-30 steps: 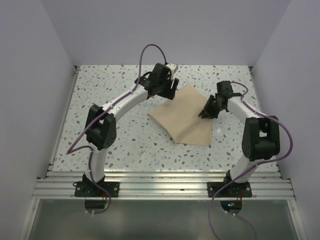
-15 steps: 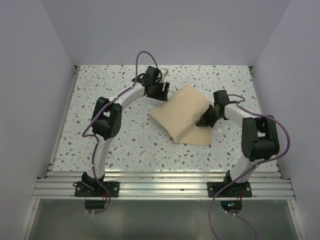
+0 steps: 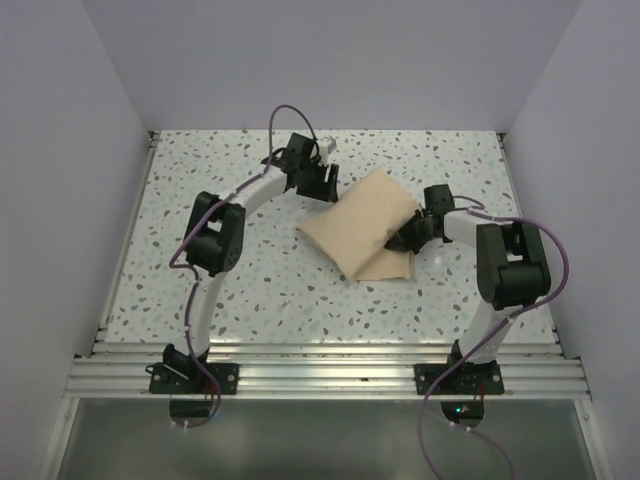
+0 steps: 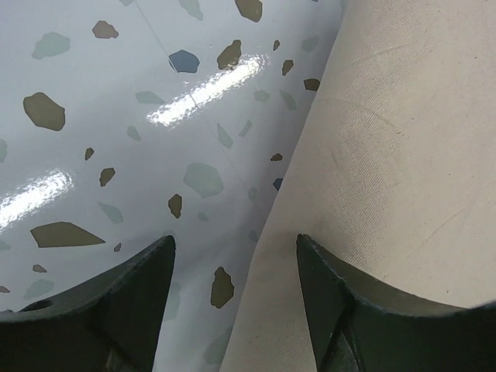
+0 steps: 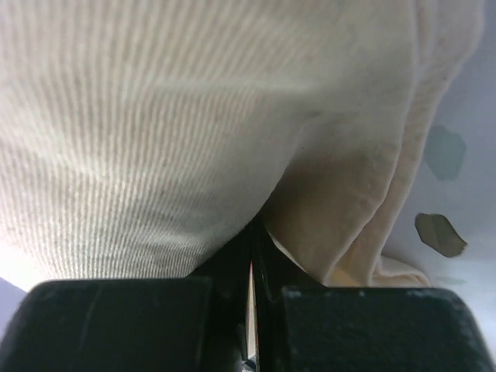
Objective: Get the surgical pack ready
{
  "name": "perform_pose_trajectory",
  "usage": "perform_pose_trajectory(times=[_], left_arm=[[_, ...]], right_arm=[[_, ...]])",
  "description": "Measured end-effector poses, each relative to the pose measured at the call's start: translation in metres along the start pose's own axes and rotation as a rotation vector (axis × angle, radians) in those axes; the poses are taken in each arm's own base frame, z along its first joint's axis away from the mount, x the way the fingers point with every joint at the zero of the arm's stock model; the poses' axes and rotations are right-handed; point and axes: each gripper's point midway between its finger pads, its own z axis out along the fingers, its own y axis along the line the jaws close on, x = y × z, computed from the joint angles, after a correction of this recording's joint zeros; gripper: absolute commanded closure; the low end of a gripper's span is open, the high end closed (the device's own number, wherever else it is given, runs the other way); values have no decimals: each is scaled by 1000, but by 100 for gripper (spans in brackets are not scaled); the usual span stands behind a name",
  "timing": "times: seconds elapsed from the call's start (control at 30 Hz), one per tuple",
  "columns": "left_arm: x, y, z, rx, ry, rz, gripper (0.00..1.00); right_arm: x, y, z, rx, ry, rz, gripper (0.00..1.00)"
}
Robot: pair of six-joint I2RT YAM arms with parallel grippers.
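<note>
Pinching its right edge, the right tool [image 3: 402,241] is holding the wrap sheet [image 3: 362,225] lying on the desk [image 3: 240,280]. The left tool [image 4: 232,256] is hovering wide at the far-left edge. Looking limp and light, the cloth is probably needing edge grips.

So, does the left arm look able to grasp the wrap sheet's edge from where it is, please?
Probably yes: the left gripper is open, its fingers straddling the wrap sheet edge, one over the table, one over cloth, nothing between. The right gripper pinches the opposite side, clear of it.

Right end effector [image 5: 249,270] tips out of sight within wrap sheet [image 5: 155,116] folds.
</note>
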Motion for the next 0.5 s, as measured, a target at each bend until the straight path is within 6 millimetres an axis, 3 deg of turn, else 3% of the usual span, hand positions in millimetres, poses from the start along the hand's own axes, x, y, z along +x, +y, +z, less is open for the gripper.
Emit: perform_pose_trajectory(times=[0.5], left_arm=[[-12, 18, 4, -2, -71, 1, 36]], right_arm=[[-1, 33, 15, -285, -40, 53, 100]])
